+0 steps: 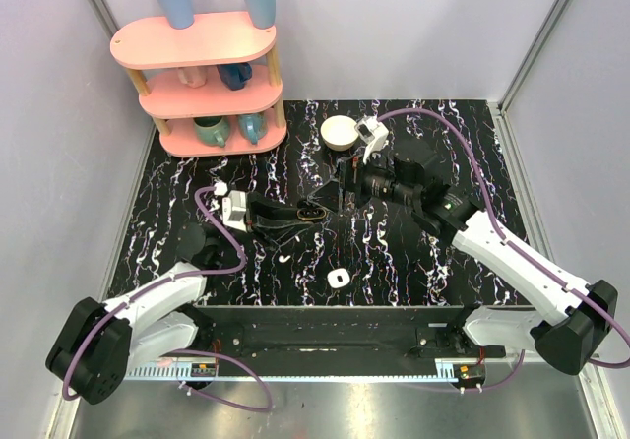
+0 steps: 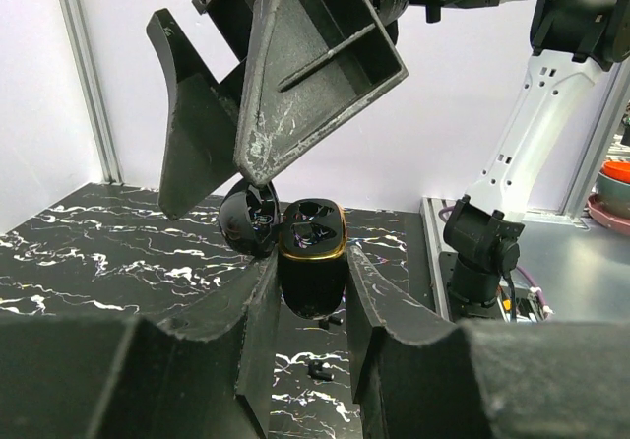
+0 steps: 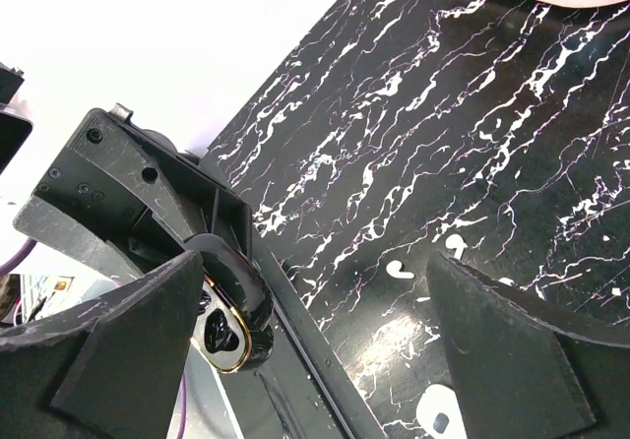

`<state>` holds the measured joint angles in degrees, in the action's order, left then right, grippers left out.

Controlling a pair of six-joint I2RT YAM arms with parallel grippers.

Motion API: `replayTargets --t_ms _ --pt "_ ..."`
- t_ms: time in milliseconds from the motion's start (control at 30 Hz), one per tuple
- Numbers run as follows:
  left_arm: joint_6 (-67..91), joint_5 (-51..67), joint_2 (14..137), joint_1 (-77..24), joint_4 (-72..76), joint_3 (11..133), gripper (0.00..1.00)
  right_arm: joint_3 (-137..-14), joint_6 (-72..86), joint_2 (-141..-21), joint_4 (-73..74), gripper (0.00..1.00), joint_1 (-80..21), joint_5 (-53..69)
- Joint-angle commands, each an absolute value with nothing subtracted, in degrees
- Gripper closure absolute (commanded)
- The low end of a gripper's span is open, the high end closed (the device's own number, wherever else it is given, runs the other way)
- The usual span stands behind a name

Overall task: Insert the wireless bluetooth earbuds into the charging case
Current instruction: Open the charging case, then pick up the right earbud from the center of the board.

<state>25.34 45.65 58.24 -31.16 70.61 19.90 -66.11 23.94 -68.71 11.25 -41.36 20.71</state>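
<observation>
My left gripper (image 1: pixel 303 210) (image 2: pixel 310 286) is shut on a glossy black charging case (image 2: pixel 313 237) with a gold rim. It holds the case above the table with the round lid (image 2: pixel 248 219) open and two empty sockets showing; the case also shows in the right wrist view (image 3: pixel 231 311). My right gripper (image 1: pixel 340 188) (image 3: pixel 313 262) is open, with one fingertip (image 2: pixel 258 168) right at the lid. Two white comma-like earbuds (image 3: pixel 399 270) (image 3: pixel 455 249) lie on the table; one shows in the top view (image 1: pixel 283 258). A small white rounded-square box with a dark spot (image 1: pixel 337 279) (image 3: pixel 438 414) lies nearer the front.
A pink shelf (image 1: pixel 202 85) with mugs and blue cups stands at the back left. A round white bowl (image 1: pixel 340 132) sits behind the right gripper. Two tiny black pieces (image 2: pixel 321 371) lie on the table under the held case.
</observation>
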Motion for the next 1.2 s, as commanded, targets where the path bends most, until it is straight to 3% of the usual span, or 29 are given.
replayTargets --t_ms 0,333,433,533,633,933,1167 --pt "24.61 47.64 56.78 -31.64 95.45 21.54 1.0 -67.5 24.08 -68.12 7.65 0.0 -41.22 20.3" --pt "21.98 44.04 57.83 -31.64 95.36 19.34 1.0 -65.13 24.17 -62.85 2.46 0.0 -41.31 19.53" --pt "21.27 42.98 57.57 -31.55 95.27 18.81 1.0 -63.47 25.39 -60.74 6.13 0.0 -41.22 7.16" --pt "21.01 43.15 57.13 -31.64 94.84 18.72 1.0 -62.06 29.08 -58.81 14.72 0.0 -39.47 -13.81" --pt "20.74 43.85 56.08 -31.64 93.61 18.81 1.0 -60.04 33.91 -57.84 24.12 0.0 -35.87 -20.9" --pt "19.6 45.26 51.86 -31.64 89.48 19.16 1.0 -46.68 42.09 -52.91 36.91 0.01 -29.36 -19.61" --pt "18.37 45.35 49.05 -31.64 87.28 18.19 1.0 -40.87 46.23 -54.14 41.05 0.13 -27.69 -17.84"
